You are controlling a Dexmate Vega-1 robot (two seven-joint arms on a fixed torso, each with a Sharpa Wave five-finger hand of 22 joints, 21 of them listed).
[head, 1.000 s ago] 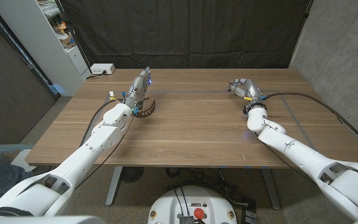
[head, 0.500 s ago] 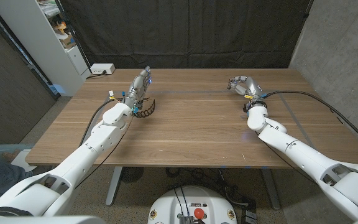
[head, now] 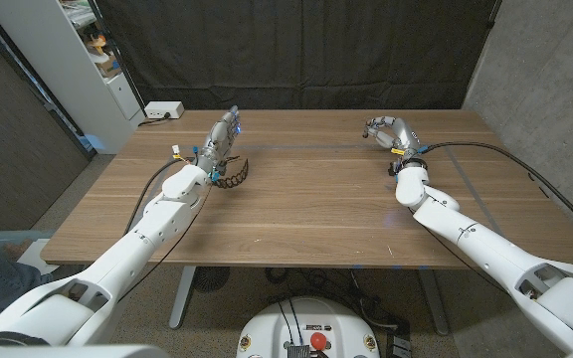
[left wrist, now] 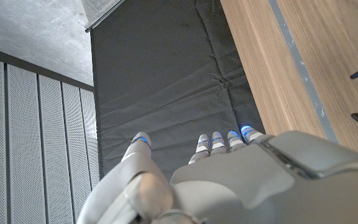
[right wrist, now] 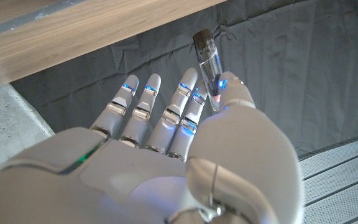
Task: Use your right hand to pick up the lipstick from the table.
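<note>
The lipstick (right wrist: 208, 60) is a slim clear tube with a dark cap, pinched between the thumb and fingers of my right hand (right wrist: 185, 137) in the right wrist view. In the head view my right hand (head: 390, 132) hangs over the far right part of the wooden table (head: 306, 209), fingers curled; the lipstick is too small to make out there. My left hand (head: 223, 137) stands at the far left of the table with fingers stretched out and nothing in it; the left wrist view shows the palm side of my left hand (left wrist: 229, 174) with its fingertips (left wrist: 219, 138) apart.
A black ribbed cable loop (head: 233, 175) lies beside my left wrist. A black cable (head: 505, 159) runs over the table's right side. A white power strip (head: 162, 110) sits at the far left corner, next to a white shelf (head: 88, 70). A dark curtain (head: 296, 50) hangs behind.
My right hand has risen slightly. The left arm has stayed still.
</note>
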